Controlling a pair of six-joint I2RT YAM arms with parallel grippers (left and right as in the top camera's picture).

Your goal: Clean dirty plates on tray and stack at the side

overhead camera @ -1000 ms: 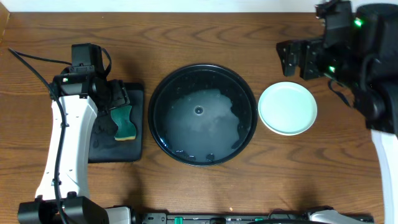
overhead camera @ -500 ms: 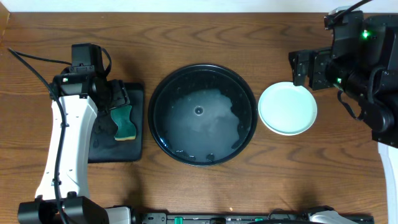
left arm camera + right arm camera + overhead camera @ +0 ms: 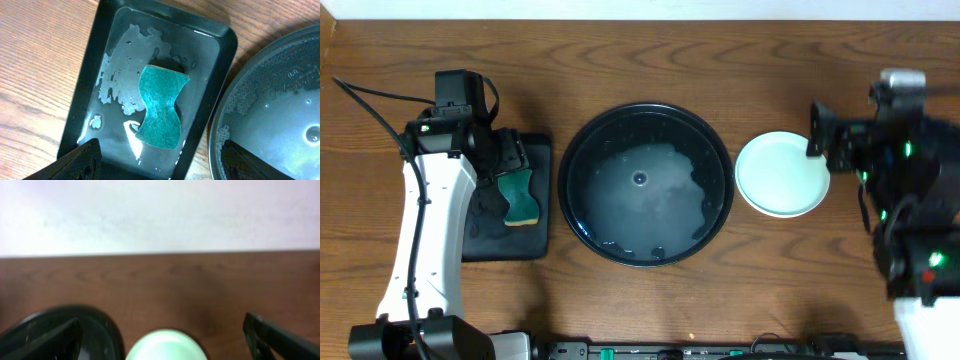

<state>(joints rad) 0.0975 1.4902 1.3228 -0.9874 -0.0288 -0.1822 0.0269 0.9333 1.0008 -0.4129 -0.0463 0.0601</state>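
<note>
The right claw [image 3: 162,322] was seen spread wide and empty, having been drawn back from the far right corner towards the near edge of the desk [image 3: 640,60]. Just left of it the plates [image 3: 782,174] — only a mint top one could be made out — were left stacked, right of the tray [image 3: 570,170], which was bare but for suds. The task was judged all but done. The left claw [image 3: 160,152], likewise released, was kept over the sponge [image 3: 160,112].

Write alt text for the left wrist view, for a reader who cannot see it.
A green sponge lies in a wet rectangular black tray on the wooden table. Part of the large round black tray, beaded with water, shows at the right, and the left gripper has its open fingertips in the bottom corners.
</note>
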